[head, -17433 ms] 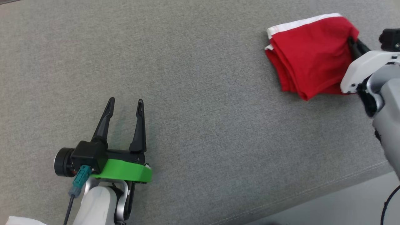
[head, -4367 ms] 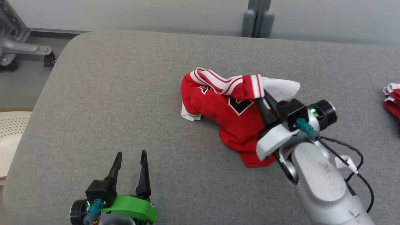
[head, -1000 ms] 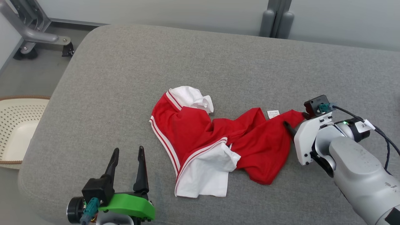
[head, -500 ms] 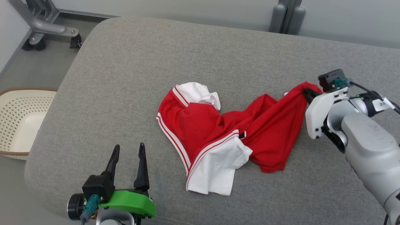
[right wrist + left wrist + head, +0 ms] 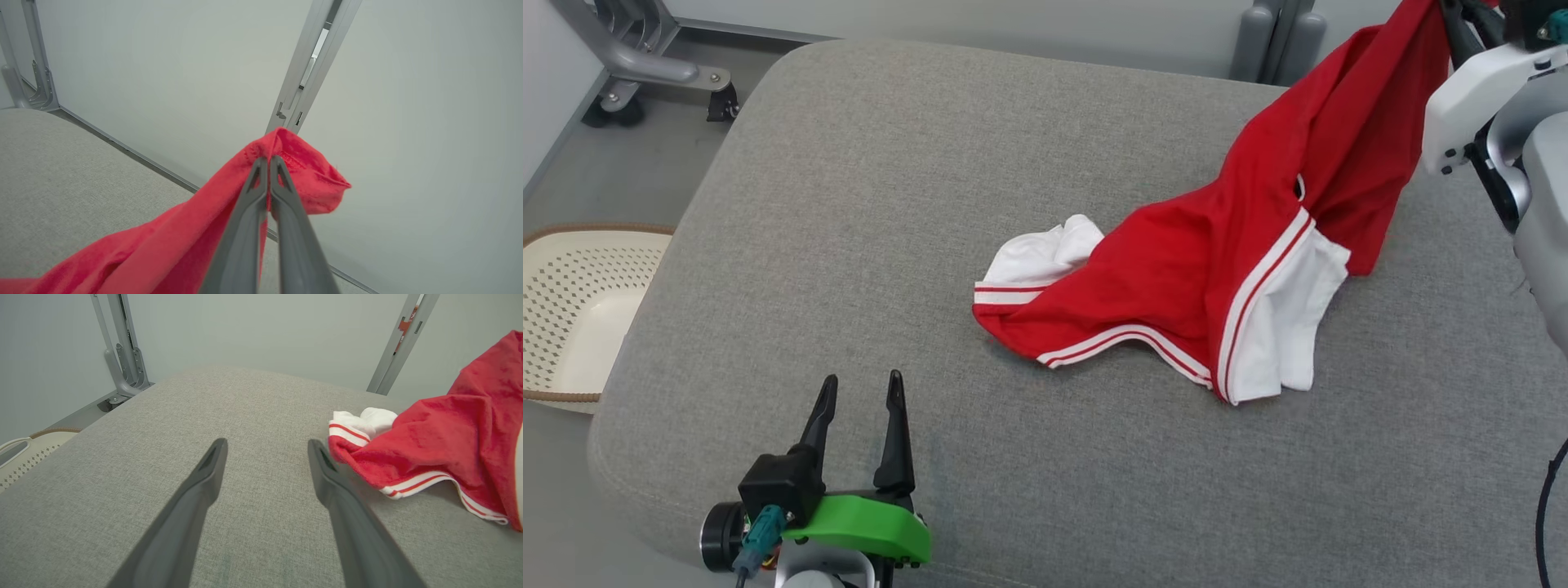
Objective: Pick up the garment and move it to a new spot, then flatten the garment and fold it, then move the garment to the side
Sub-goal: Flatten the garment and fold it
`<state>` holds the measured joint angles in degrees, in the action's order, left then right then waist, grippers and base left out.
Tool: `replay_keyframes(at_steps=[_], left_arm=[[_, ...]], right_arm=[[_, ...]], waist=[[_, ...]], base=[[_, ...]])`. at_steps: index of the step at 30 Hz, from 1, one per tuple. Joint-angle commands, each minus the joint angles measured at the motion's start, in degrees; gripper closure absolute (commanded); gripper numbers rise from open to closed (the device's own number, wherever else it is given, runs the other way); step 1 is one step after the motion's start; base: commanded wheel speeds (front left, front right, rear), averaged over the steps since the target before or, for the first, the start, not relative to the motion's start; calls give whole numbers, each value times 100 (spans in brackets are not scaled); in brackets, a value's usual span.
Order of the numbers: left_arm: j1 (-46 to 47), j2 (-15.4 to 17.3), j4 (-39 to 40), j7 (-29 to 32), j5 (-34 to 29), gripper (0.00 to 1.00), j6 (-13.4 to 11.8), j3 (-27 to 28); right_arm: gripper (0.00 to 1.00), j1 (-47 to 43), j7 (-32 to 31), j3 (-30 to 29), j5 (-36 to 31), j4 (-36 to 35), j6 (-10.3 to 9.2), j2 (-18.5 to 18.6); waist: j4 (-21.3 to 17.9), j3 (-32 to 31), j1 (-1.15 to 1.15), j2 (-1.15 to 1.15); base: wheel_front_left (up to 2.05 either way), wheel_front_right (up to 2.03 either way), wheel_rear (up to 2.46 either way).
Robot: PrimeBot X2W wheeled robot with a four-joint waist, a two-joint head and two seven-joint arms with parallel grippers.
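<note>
Head view: the soft red-and-white sports jersey (image 5: 1201, 269) drapes diagonally from the upper right corner down to mid-frame. Its white-sleeved lower end rests on the grey fabric cushion (image 5: 890, 163). The right gripper (image 5: 1454, 20) is clamped on a red edge up top. The left gripper (image 5: 862, 382) sits lower left, fingers spread, holding nothing.

Left wrist view: the striped hem lies mid-right, just beside the fingers.

Right wrist view: the fingers pinch a red fold at centre frame.

It looks light and floppy, so I'd grab hems or corners, and the striped hem seems a good second hold. Half a second ago it lay mostly on the cushion with the gripper low at mid-right; now it's hoisted.
</note>
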<state>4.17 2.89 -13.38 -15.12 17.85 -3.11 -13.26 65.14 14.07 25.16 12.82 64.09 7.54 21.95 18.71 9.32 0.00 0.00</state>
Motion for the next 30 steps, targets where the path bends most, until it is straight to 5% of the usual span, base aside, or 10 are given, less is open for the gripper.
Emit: replay_keyframes(at_steps=[1, 9, 17, 26, 27, 28, 29, 30], left_arm=[[105, 1, 1, -3, 39, 0, -28, 1], [90, 2, 60, -2, 50, 0, -59, 51], [14, 2, 95, -2, -29, 0, -67, 143], [-40, 5, 98, -2, -151, 0, -2, 253], [-42, 5, 94, -2, -164, 0, -1, 257], [-41, 5, 89, -2, -167, 0, 10, 255], [-50, 5, 84, -2, -173, 0, 12, 267], [-57, 6, 78, -2, -184, 0, 14, 272]], right_arm=[[100, -51, 56, -101, -104, 72, -11, -46], [100, -1036, 115, -502, -368, 69, -11, -175], [100, -2668, 111, -1184, -368, -1269, -11, -137], [100, -4369, 112, -1961, -648, -2309, -11, -520], [73, -4481, 112, -2052, -675, -2347, -11, -593], [28, -4564, 112, -2090, -691, -2368, -11, -656], [0, -4651, 112, -2136, -684, -2411, -11, -729], [0, -4704, 112, -2173, -677, -2453, -11, -750]], waist=[[-7, 8, 0, 0], [-165, 67, 0, 0], [-486, 63, 0, 0], [-853, -10, 0, 0], [-889, -19, 0, 0], [-907, -26, 0, 0], [-936, -41, 0, 0], [-950, -50, 0, 0]], base=[[0, 0, 0], [0, 0, 0], [0, 0, 0], [0, 0, 0], [0, 0, 0], [0, 0, 0], [0, 0, 0], [0, 0, 0]])
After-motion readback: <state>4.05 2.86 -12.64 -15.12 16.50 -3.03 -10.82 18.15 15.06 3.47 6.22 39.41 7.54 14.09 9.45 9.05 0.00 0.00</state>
